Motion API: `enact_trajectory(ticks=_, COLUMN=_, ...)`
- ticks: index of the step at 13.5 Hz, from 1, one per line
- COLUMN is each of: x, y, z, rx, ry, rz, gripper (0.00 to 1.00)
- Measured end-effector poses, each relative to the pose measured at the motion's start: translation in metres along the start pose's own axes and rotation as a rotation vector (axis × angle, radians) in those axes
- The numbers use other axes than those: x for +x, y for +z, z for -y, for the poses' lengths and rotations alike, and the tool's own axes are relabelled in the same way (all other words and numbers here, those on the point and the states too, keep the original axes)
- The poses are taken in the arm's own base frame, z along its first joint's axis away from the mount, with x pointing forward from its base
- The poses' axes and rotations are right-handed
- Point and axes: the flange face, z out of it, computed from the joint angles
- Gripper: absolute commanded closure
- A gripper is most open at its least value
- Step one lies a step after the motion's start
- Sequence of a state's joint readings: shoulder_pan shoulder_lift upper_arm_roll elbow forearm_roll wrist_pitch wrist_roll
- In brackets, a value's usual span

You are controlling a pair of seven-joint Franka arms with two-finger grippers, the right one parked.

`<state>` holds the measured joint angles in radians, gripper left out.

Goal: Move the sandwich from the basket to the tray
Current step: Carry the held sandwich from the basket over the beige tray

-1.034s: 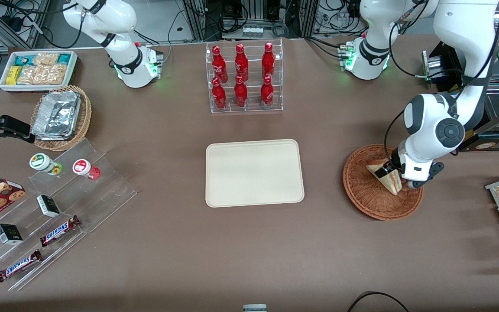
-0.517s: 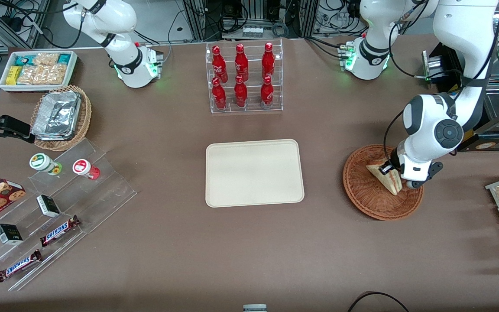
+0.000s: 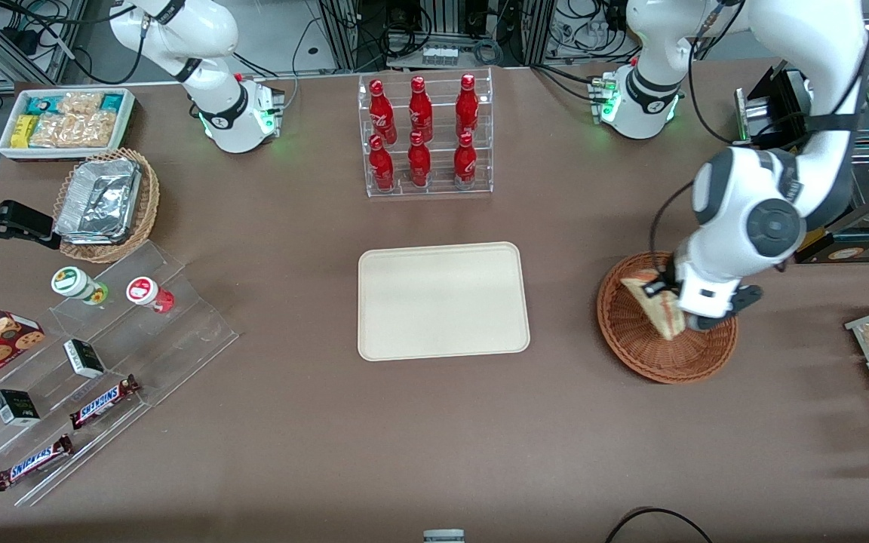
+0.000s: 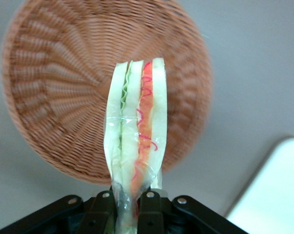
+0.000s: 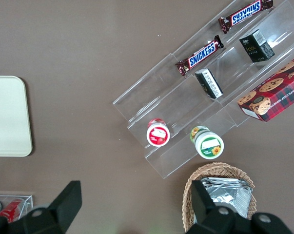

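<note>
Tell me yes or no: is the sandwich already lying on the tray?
No: the pincer is shut on the sandwich, holding it above the basket, while the tray is bare.

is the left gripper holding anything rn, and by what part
Yes: the left gripper is shut on the plastic-wrapped triangular sandwich, pinching one narrow end, above the round reddish-brown wicker basket.

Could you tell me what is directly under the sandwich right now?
The basket lies empty under the sandwich, which the claw holds pinched above it, clear of the weave. Basket parts covered by the sandwich are hidden.
</note>
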<state>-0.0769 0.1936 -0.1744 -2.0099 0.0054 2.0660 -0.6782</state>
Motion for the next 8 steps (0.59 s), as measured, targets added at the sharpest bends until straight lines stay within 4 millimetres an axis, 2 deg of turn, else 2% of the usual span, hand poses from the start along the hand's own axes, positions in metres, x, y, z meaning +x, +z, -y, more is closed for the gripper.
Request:
enact_trajectory(ticks=3, x=-0.044, y=-0.006, z=-0.061, rx=-0.001, ry=0.126, rz=-0.02, gripper=1.0)
enact_trajectory(ticks=8, x=-0.102, y=-0.007, z=-0.144, rx=0.023, ry=0.288, rz=0.0, gripper=1.0)
